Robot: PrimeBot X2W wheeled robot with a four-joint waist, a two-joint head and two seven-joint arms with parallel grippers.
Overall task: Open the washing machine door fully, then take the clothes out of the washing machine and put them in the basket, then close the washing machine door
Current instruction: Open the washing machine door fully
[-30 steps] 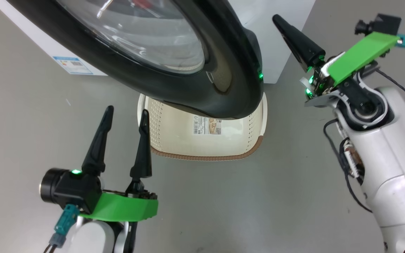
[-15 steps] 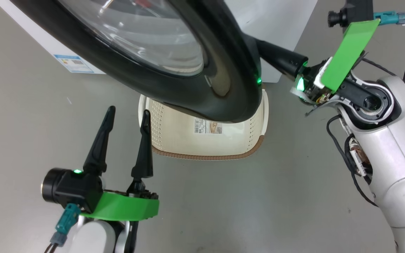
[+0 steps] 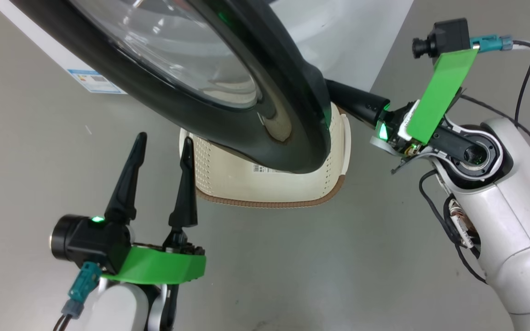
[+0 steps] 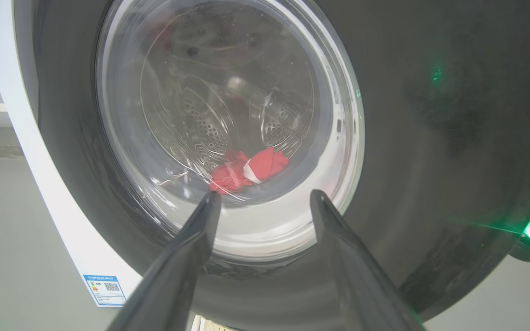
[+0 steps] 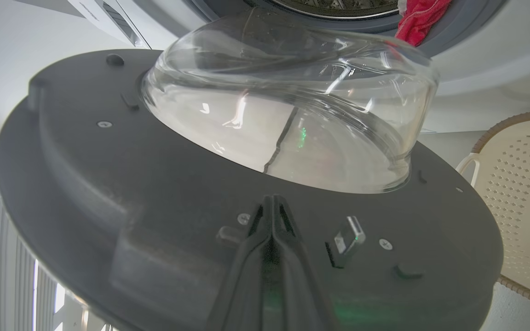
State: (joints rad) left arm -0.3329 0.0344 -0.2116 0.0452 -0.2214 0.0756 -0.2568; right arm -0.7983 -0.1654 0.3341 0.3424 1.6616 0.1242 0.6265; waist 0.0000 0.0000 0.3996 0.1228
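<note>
Pushing the washing machine door point(image 3: 228, 133) wider is, by my reading, the step in hand. The right gripper point(image 5: 272, 200) has its two fingers pressed flat together with nothing between them. Their tips lie against the door's dark inner face, just below the glass bowl point(image 5: 292, 115) and beside the latch point(image 5: 345, 239). The door is ajar, not fully swung back.

To do this well, the push should act near the door's free edge, far from its hinge, and follow the door's arc rather than a straight line. That way the tips are less likely to slide up onto the glass or catch the latch. A slow, even sweep seems wise, since closed fingertips on smooth plastic may slip.

The left gripper point(image 3: 164, 140) hangs before the door's outer face, fingers spread wide and empty. It may lie in the door's path, so it probably ought to draw aside. The basket point(image 3: 269, 204) sits on the floor beneath the door's lower edge, partly covered by it. It looks low enough to pass under, though I cannot tell for sure.

The clothes point(image 4: 251, 170) lie behind the door in the drum, red through the glass. One red piece hangs at the grey ring point(image 5: 467, 18).
</note>
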